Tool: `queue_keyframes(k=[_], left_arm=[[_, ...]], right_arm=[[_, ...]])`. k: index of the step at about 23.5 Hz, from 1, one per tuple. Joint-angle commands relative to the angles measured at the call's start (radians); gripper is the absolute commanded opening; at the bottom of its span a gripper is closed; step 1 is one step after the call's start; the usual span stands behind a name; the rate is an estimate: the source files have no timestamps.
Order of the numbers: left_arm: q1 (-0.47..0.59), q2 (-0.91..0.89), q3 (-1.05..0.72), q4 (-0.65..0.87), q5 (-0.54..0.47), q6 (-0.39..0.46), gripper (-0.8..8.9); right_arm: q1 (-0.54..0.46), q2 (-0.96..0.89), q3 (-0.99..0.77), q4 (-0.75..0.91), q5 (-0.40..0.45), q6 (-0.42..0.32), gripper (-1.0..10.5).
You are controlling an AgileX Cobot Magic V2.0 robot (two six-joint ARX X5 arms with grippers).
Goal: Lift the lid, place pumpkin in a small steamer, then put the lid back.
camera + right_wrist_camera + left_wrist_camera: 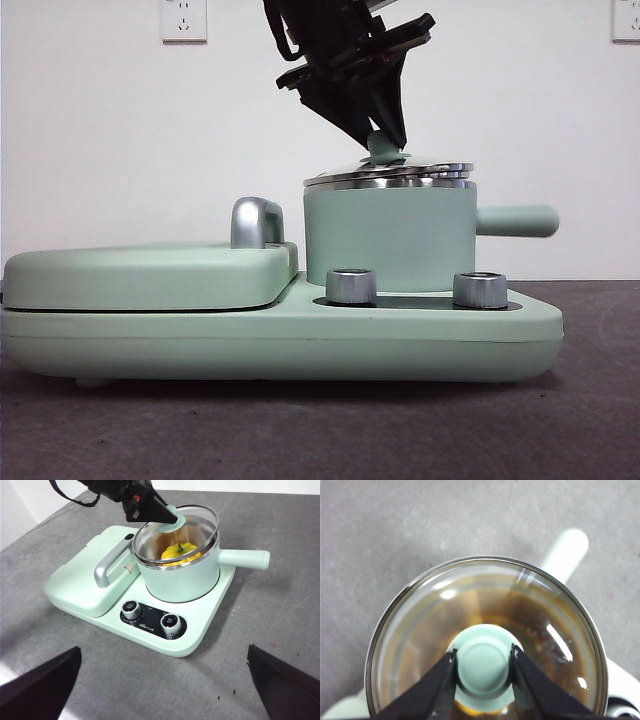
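My left gripper (pixel 483 656) is shut on the mint-green knob (pixel 483 662) of the glass lid (pixel 420 625). The lid (pixel 390 172) sits tilted on the steel rim of the small steamer (pixel 390 238), one edge a little raised; the left gripper (pixel 385 130) comes down on it from above. In the right wrist view the left gripper (pixel 172 520) holds the lid (pixel 200 525) over the steamer (pixel 180 582), and the yellow pumpkin (pixel 181 551) with its green stem sits inside the pot. My right gripper (pixel 165 690) is open, high above the table in front of the appliance.
The steamer stands on a mint-green cooker base (pixel 280 335) with two steel dials (pixel 351 285) at its front. A flat griddle cover (pixel 150 272) with a steel handle (pixel 256 222) lies to the left. The pot's side handle (pixel 515 220) sticks out right.
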Motion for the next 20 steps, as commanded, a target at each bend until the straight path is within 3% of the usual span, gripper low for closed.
queue_keyframes(k=[1,12,20], left_arm=[[-0.004,-0.007,0.027,-0.017,-0.018,-0.019,0.17],[-0.01,0.037,0.027,-0.023,-0.018,-0.063,0.42],[-0.015,0.04,0.031,0.009,-0.018,-0.075,4.86]], right_arm=[[0.006,0.001,0.006,0.012,0.001,0.013,5.5],[0.006,0.001,0.006,0.012,0.001,0.013,5.5],[0.006,0.001,0.006,0.012,0.0,0.013,5.5]])
